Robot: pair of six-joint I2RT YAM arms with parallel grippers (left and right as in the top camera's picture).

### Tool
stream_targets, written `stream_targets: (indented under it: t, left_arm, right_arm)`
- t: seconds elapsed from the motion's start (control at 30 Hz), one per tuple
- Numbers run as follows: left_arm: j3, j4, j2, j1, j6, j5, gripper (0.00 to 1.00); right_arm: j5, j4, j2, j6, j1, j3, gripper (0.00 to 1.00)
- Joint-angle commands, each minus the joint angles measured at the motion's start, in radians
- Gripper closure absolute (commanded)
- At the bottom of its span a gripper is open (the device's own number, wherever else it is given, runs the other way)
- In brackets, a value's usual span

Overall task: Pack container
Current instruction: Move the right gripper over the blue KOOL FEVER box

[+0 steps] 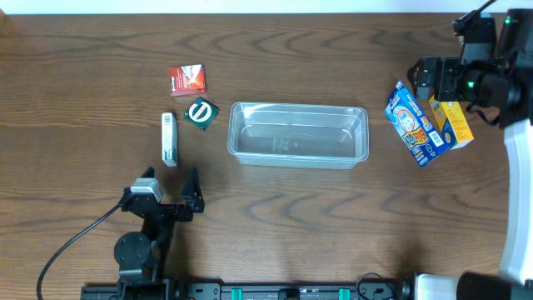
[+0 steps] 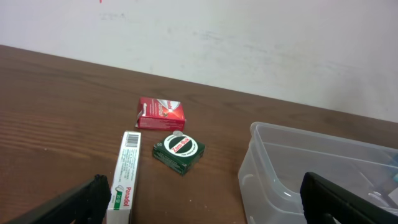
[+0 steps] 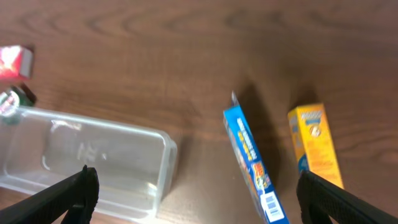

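The clear plastic container (image 1: 298, 133) lies empty at the table's middle; it also shows in the left wrist view (image 2: 311, 171) and the right wrist view (image 3: 87, 165). Left of it lie a red box (image 1: 187, 79), a green box (image 1: 201, 112) and a white Panadol box (image 1: 169, 138). Right of it stand a blue box (image 1: 411, 123) and a yellow box (image 1: 452, 123). My left gripper (image 1: 169, 190) is open and empty, near the front edge below the white box. My right gripper (image 1: 437, 77) is open and empty, hovering above the blue and yellow boxes.
A black cable (image 1: 71, 246) runs from the left arm toward the front left corner. A white wall (image 2: 249, 43) rises behind the table's far edge.
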Motion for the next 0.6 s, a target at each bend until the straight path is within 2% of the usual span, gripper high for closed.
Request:
stream_targets:
  t: [0.0,0.13,0.43,0.57]
  left_arm:
    - [-0.019,-0.032,-0.002,0.004,0.01,0.006,0.02]
    - [-0.019,-0.032,-0.002,0.005,0.01,0.006,0.02]
    - [-0.019,-0.032,-0.002,0.005,0.01,0.006,0.02]
    - [-0.019,-0.032,-0.002,0.004,0.01,0.006,0.02]
  right_arm:
    - [0.023,-0.015,0.048,-0.052,-0.022,0.007,0.01]
    - [0.047,-0.028,0.107,-0.139,-0.029,-0.017,0.01]
    - [0.089,-0.033,0.274,-0.14,-0.035,-0.02,0.01]
    - [0.091,-0.038,0.344,-0.14,-0.035,-0.02,0.04]
